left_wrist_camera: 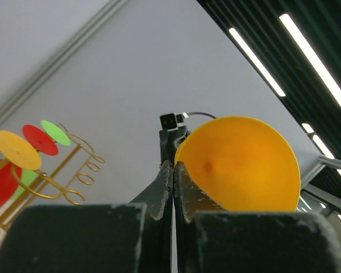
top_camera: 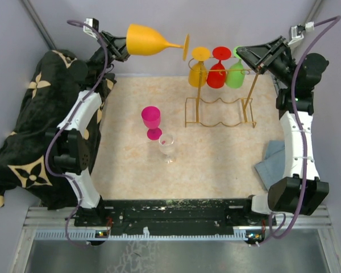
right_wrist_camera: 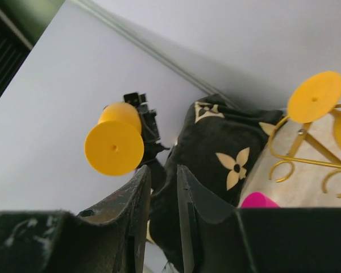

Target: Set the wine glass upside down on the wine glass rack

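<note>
**Top external view.**
- The wine glass [top_camera: 150, 40]: opaque orange-yellow, lying horizontally in mid-air at the upper left of the frame. Its bowl is to the left and its round foot to the right.
- The left gripper [top_camera: 122, 46] is clamped on the bowl's rim.
- The wine glass rack [top_camera: 219, 111]: gold wire with a wavy base, standing upper centre-right on the beige table [top_camera: 216, 170]. The foot of the held glass is near the rack's top but apart from it.
- Three glasses hang upside down on the rack: an orange glass [top_camera: 198, 73], a red glass [top_camera: 216, 74] and a green glass [top_camera: 235, 74].
- The right gripper [top_camera: 247, 57] is at the rack's upper right, beside the green glass.
- A pink glass [top_camera: 151, 118] and a clear glass [top_camera: 167, 144] stand upright at mid-frame.
- A black patterned cloth [top_camera: 28, 131] lies at the left edge and a grey-blue cloth [top_camera: 273, 162] at the right.

**Left wrist view.**
- The left gripper's fingers meet with no gap at lower centre, and the bowl's rim is apparently pinched between them.
- The rack's looped rail ends and the three coloured foot discs show at the left.

**Right wrist view.**
- This view alone shows the right gripper's fingers [right_wrist_camera: 137, 193] slightly parted, with nothing between them.
- The held glass appears foot-on at centre left.
- The rack loops are at the right.
</note>
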{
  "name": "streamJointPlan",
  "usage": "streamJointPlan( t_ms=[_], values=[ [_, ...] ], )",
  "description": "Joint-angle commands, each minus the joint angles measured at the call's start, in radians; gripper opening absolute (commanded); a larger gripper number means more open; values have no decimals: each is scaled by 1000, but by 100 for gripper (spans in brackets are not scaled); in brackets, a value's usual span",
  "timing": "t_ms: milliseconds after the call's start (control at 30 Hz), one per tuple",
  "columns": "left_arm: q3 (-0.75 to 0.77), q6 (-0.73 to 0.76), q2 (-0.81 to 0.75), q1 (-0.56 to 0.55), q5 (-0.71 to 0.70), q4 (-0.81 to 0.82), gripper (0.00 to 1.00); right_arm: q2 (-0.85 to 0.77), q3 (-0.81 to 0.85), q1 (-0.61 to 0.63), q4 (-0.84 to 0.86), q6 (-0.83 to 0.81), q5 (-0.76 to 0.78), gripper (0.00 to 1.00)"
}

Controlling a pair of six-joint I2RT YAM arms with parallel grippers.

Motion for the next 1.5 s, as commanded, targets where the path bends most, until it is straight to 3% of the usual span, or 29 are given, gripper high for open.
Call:
streamJointPlan(
  t_ms=[0, 300, 533, 667, 900, 1300, 1467],
  values=[
    [59, -248, 31, -18, 48, 284, 0, 38, 0, 54, 252, 124, -85, 27],
    [103, -371, 94, -75, 22, 375, 0, 114, 4, 146, 553, 293, -137, 29],
    [126, -489, 144, -116, -52, 438, 0, 232, 54, 198, 1006, 626, -133, 33],
    [128, -508, 151, -128, -66, 443, 0, 287, 121, 229, 1159, 748, -119, 33],
    [123, -569, 186, -156, -126, 485, 0, 350, 221, 305, 1173, 754, -122, 33],
    [127, -598, 209, -167, -161, 501, 0, 384, 309, 410, 1031, 663, -140, 31],
    [127, -603, 215, -168, -168, 507, 0, 386, 324, 423, 984, 629, -149, 9]
  ],
)
